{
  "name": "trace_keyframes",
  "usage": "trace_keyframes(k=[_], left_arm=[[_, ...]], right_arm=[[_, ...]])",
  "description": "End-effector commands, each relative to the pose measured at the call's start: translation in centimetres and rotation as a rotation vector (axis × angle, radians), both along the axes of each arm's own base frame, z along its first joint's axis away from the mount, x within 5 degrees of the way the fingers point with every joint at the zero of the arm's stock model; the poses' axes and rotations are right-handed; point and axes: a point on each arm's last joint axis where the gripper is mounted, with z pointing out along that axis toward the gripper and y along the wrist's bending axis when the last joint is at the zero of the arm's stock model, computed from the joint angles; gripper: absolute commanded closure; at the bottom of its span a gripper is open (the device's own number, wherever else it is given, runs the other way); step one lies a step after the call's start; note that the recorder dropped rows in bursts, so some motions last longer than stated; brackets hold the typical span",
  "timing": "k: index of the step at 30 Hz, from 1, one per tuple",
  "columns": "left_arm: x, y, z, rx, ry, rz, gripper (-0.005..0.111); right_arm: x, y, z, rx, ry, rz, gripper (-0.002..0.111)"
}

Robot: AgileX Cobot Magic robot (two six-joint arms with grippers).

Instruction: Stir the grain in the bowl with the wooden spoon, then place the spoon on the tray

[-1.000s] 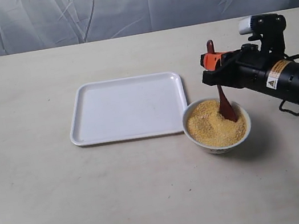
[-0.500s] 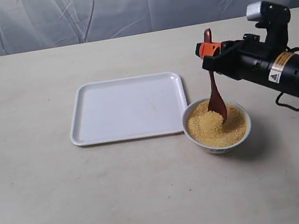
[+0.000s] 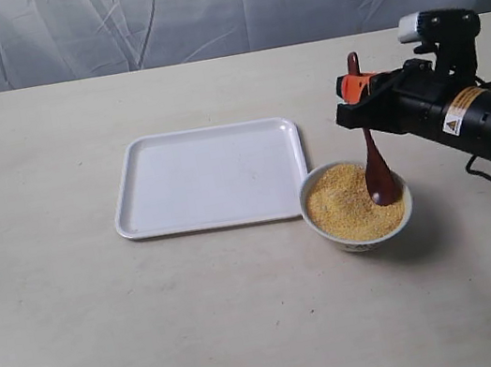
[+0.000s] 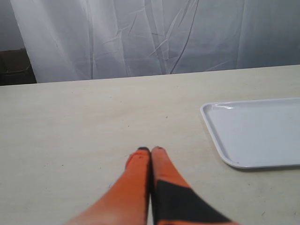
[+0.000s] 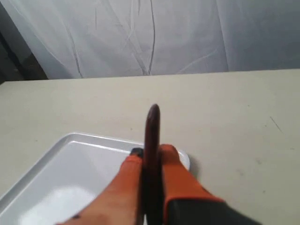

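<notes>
A small white bowl (image 3: 361,237) of golden-yellow grain (image 3: 345,206) stands just off the near right corner of the white tray (image 3: 209,177). My right gripper (image 3: 355,91) is shut on the handle of the dark wooden spoon (image 3: 378,173), which hangs almost upright with its head in the grain at the bowl's right side. In the right wrist view the spoon handle (image 5: 152,140) is clamped between the orange fingers (image 5: 180,180), with the tray (image 5: 65,178) beyond. My left gripper (image 4: 151,151) is shut and holds nothing, well above bare table left of the tray (image 4: 255,133).
A pale cloth backdrop (image 3: 215,8) hangs along the far edge of the beige table (image 3: 158,332). The black right arm (image 3: 462,117) reaches in from the right, above the table.
The spoon has swung from the bowl's right side to its middle and back to the right, its handle tilting as it went. The right gripper moved with it. The bowl and tray stayed put.
</notes>
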Motion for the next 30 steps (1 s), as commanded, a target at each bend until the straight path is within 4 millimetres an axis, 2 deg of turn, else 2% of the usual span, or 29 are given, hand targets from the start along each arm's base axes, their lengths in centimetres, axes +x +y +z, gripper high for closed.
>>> trace_keyframes(k=[1, 6, 9, 13, 16, 19, 23, 30], left_arm=[[0.0, 0.0, 0.0, -0.004, -0.010, 0.000, 0.107], [0.0, 0.0, 0.0, -0.004, -0.010, 0.000, 0.107], [0.0, 0.0, 0.0, -0.004, -0.010, 0.000, 0.107], [0.0, 0.0, 0.0, -0.004, -0.010, 0.000, 0.107], [0.0, 0.0, 0.0, -0.004, -0.010, 0.000, 0.107], [0.0, 0.0, 0.0, -0.004, -0.010, 0.000, 0.107], [0.0, 0.0, 0.0, -0.004, -0.010, 0.000, 0.107], [0.0, 0.0, 0.0, -0.004, -0.010, 0.000, 0.107]], right_arm=[[0.1, 0.1, -1.3, -0.002, 0.008, 0.005, 0.109], [-0.2, 0.5, -1.8, 0.019, 0.044, 0.059, 0.109], [-0.2, 0.9, -1.3, 0.128, 0.040, 0.078, 0.109], [-0.3, 1.0, -1.0, 0.154, 0.037, 0.088, 0.109], [-0.4, 0.8, 0.8, 0.164, -0.023, 0.079, 0.109], [-0.7, 0.7, 2.4, 0.137, -0.071, 0.089, 0.109], [-1.2, 1.1, 2.2, -0.024, -0.103, 0.173, 0.109], [-1.4, 1.3, 2.3, 0.011, -0.092, 0.196, 0.109]])
